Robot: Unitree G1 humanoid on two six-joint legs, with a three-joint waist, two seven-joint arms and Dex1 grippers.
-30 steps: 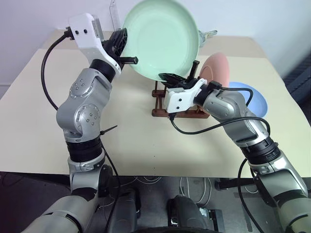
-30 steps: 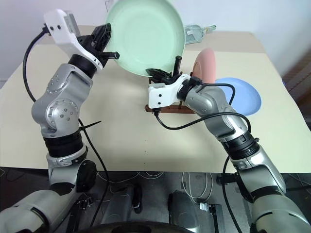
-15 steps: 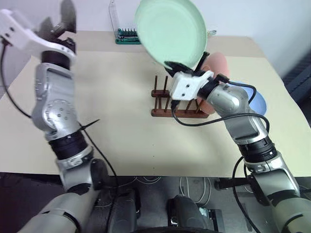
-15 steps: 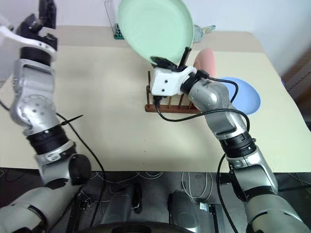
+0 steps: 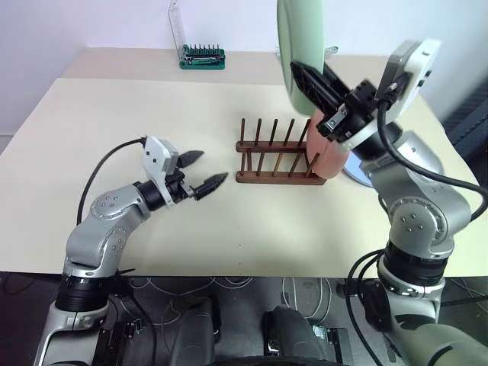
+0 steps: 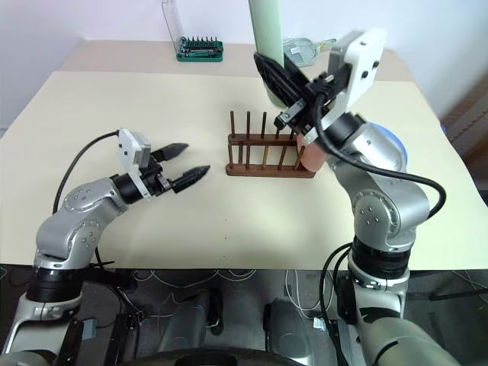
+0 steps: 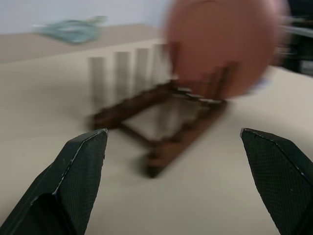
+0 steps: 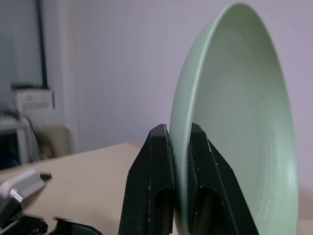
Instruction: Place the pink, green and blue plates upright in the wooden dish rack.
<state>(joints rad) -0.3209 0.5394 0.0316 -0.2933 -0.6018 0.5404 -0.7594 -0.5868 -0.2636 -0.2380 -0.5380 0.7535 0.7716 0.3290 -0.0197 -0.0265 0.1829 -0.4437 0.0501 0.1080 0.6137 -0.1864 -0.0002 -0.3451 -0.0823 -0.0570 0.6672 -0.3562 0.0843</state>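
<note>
The green plate (image 5: 293,46) stands on edge in the air above the wooden dish rack (image 5: 273,157). My right gripper (image 5: 316,85) is shut on its lower rim, and its fingers (image 8: 157,171) pinch that rim from both sides. The pink plate (image 5: 328,158) stands upright at the rack's right end. A sliver of the blue plate (image 5: 355,174) lies flat behind my right arm. My left gripper (image 5: 201,171) is open and holds nothing. It hovers low over the table, left of the rack and pointing at it. Rack (image 7: 161,129) and pink plate (image 7: 220,46) lie ahead of its fingers (image 7: 80,171).
A green screwdriver-bit holder (image 5: 202,56) sits at the table's far edge, with a clear upright piece (image 5: 177,27) behind it. A pale glassy object (image 5: 329,52) lies at the far edge, a little right of centre. The rack's left pegs (image 5: 259,137) stand bare.
My left gripper let go of the green plate, opened, swung out and dropped low beside the rack. My right gripper rolled the plate from face-on to edge-on and lifted it.
</note>
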